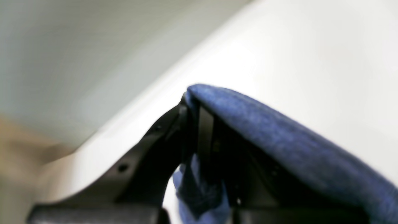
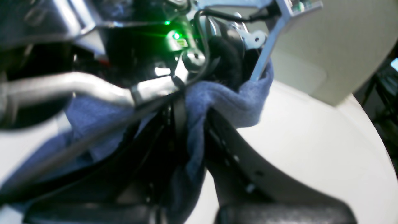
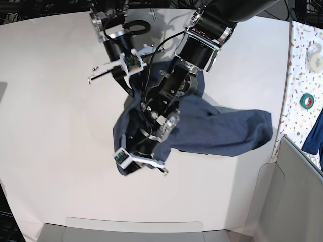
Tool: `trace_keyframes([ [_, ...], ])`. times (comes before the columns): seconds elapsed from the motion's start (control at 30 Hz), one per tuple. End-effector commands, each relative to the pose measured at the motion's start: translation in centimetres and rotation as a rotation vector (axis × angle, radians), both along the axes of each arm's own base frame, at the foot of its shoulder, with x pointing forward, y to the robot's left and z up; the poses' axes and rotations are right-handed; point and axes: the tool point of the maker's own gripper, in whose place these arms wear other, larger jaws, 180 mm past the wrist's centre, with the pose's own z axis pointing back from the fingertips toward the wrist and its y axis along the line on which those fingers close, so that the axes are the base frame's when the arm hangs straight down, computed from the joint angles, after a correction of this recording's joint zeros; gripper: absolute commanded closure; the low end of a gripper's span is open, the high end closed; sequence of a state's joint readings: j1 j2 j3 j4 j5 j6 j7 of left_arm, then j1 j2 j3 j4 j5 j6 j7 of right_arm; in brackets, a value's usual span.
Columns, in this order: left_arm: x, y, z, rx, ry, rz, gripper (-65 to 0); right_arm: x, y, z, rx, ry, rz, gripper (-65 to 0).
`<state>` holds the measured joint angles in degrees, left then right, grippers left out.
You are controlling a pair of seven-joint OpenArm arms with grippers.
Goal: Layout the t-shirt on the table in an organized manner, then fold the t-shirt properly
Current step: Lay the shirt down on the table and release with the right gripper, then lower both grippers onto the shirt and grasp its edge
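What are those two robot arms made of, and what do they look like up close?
Both arms look mostly black with silver metal brackets and loose black cables. The left hand has flat black fingers. By the right hand, a green light glows. A white bracket with a small green circuit board sits near each wrist.

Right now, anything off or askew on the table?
Yes. The t-shirt isn't laid out: it's bunched and twisted, one end lifted where both claws pinch it close together, the rest trailing flat across the table. The left claw and right claw are each shut on fabric.
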<state>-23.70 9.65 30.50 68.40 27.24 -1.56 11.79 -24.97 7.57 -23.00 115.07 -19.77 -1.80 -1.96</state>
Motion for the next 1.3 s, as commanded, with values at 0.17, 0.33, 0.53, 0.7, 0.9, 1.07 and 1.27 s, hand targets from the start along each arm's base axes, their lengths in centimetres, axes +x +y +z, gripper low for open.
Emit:
trace_keyframes([
  [0.17,-2.1,-4.0,-4.1,0.118,-0.019,-0.169,0.0,-0.4,-5.3,1.3,0.007,-0.099,-0.146,0.0],
  [0.33,-3.9,-6.0,-5.6,0.151,-0.018,-0.254,0.0,-0.5,-9.7,-2.4,0.083,0.061,-0.275,0.0],
  [0.53,-6.2,-7.0,-7.0,0.146,0.005,-0.293,-16.7,-0.4,-12.6,-5.4,0.16,0.256,-0.353,0.0],
  [0.7,-7.4,-7.7,-6.2,0.097,-0.02,-0.314,-28.9,-0.7,-12.5,-5.8,0.186,0.284,-0.345,-13.0],
  [0.9,-7.3,-7.9,-5.4,0.087,-0.039,-0.318,-29.2,-1.8,-12.7,-6.2,0.167,0.311,-0.342,-27.1],
  [1.07,-6.5,-8.2,-0.9,0.036,-0.138,-0.312,-29.3,-2.7,-13.0,-5.7,0.148,0.309,-0.333,-32.2],
  [1.27,-6.6,-8.0,4.5,-0.049,-0.248,-0.295,-30.4,-3.6,-14.9,-5.4,0.125,0.31,-0.381,-32.5],
])
